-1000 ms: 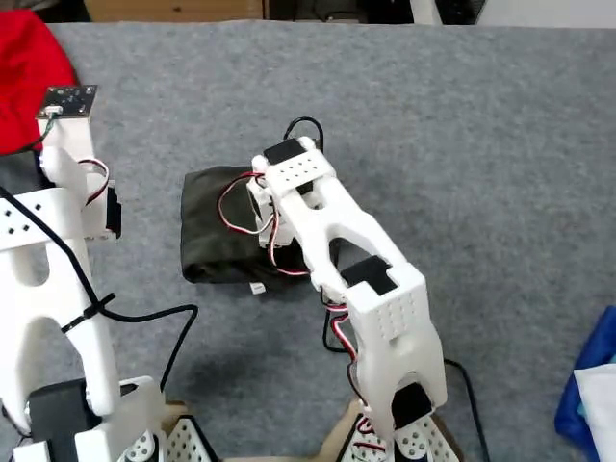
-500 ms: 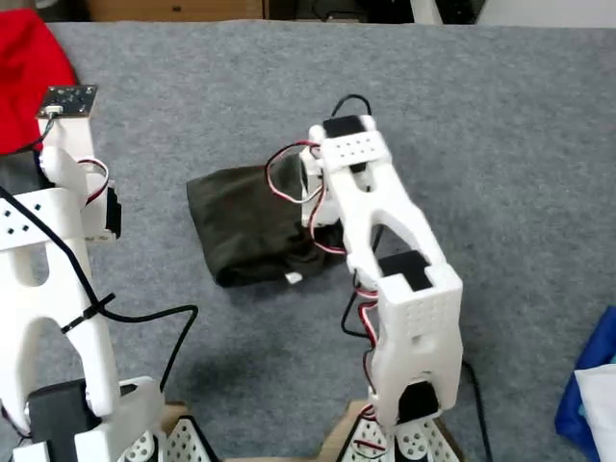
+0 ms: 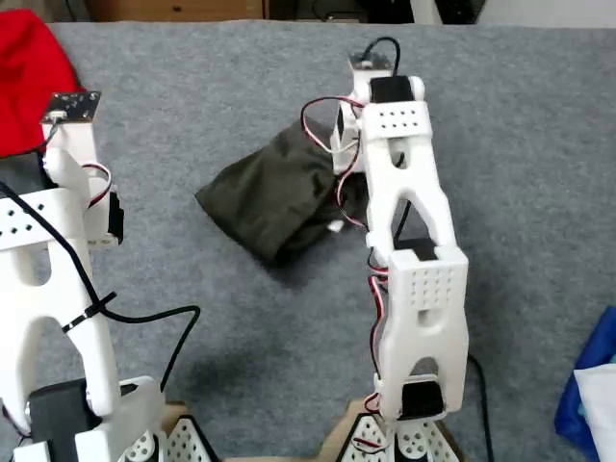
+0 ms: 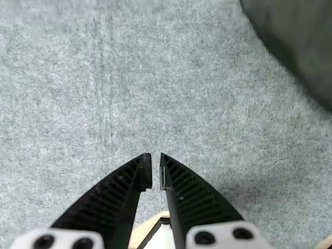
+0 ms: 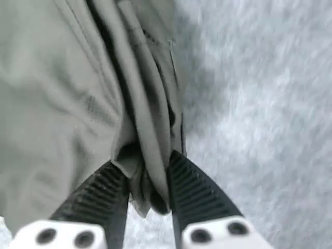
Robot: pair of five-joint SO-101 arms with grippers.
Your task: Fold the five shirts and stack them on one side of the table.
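Note:
A folded dark olive shirt [image 3: 279, 192] lies on the grey table, turned at an angle near the middle. My right gripper [image 5: 148, 181] is shut on the shirt's [image 5: 78, 104] edge, several cloth layers pinched between its black fingers. In the high view the right arm [image 3: 409, 221] stretches from the near edge to the shirt's right side. My left gripper [image 4: 155, 174] hangs above bare grey cloth with its fingertips together and nothing in them. A dark corner of the shirt [image 4: 295, 36] lies beyond it. The left arm [image 3: 58, 241] stands at the left edge.
A red garment [image 3: 29, 67] lies at the far left corner. Blue and white fabric [image 3: 592, 385] sits at the right edge near the front. The grey table covering [image 3: 520, 125] is bare to the right of the arm and along the far side.
My right arm has dragged the dark shirt rightward and farther away, and the shirt has rotated. The left arm has stayed put.

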